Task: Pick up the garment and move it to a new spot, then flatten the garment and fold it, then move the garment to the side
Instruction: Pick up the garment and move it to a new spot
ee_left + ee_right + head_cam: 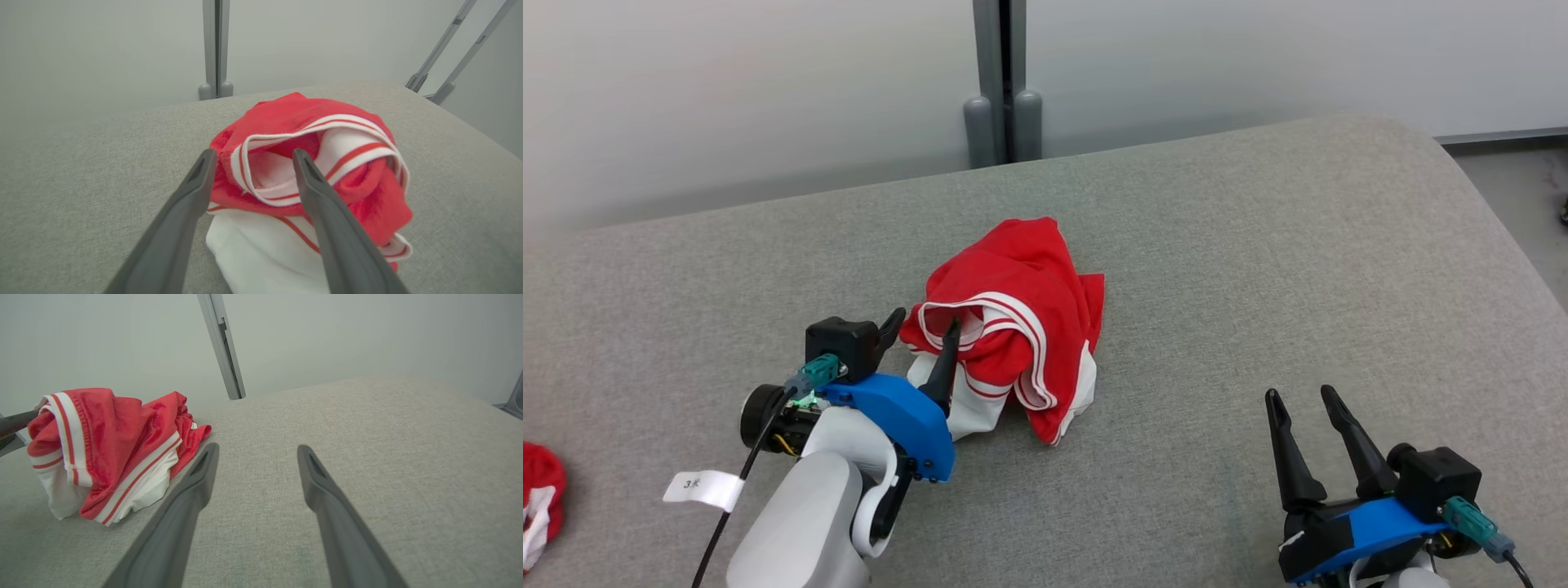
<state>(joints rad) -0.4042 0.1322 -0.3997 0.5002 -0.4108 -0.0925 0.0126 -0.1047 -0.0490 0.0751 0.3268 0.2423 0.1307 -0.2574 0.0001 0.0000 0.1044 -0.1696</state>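
A crumpled red garment (1021, 327) with white stripes and a white panel lies bunched in the middle of the grey padded surface (1217, 245). My left gripper (925, 323) is open at the heap's left edge, one finger outside it and the other resting in a striped fold. In the left wrist view the garment (310, 171) lies between and beyond the spread fingers (192, 192). My right gripper (1303, 396) stands open at the lower right, well apart from the cloth. The right wrist view has the garment (110, 449) at its left.
Another red and white piece of cloth (539, 498) lies at the far left edge. A grey post (1003, 90) stands behind the surface against the pale wall. The surface's right end rounds off toward the floor (1523, 204).
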